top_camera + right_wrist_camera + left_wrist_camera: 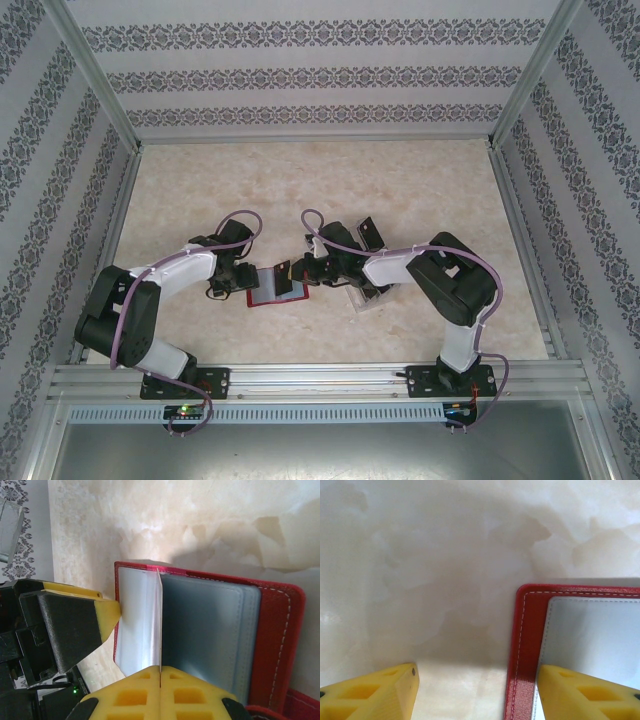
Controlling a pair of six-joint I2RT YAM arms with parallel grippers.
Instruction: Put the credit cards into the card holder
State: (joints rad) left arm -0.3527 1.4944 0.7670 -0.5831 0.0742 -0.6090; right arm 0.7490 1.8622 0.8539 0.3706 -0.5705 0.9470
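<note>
The red card holder [275, 297] lies open on the table between both arms, its grey pockets facing up [215, 630]. My right gripper [300, 272] is shut [159, 672] on a thin credit card [159, 620], which I see edge-on. The card stands upright over the card holder's inner fold. My left gripper [248, 283] is open [477, 680]. One of its fingers [590, 690] rests on the card holder's left edge [525, 630]; the other is over bare table. That finger [107, 612] touches the holder's border in the right wrist view.
A clear plastic tray [368, 298] sits under the right forearm. Another dark card [371, 232] lies just behind it. Aluminium rails [300, 375] and patterned walls [560, 200] border the marble tabletop, which has free room at the back.
</note>
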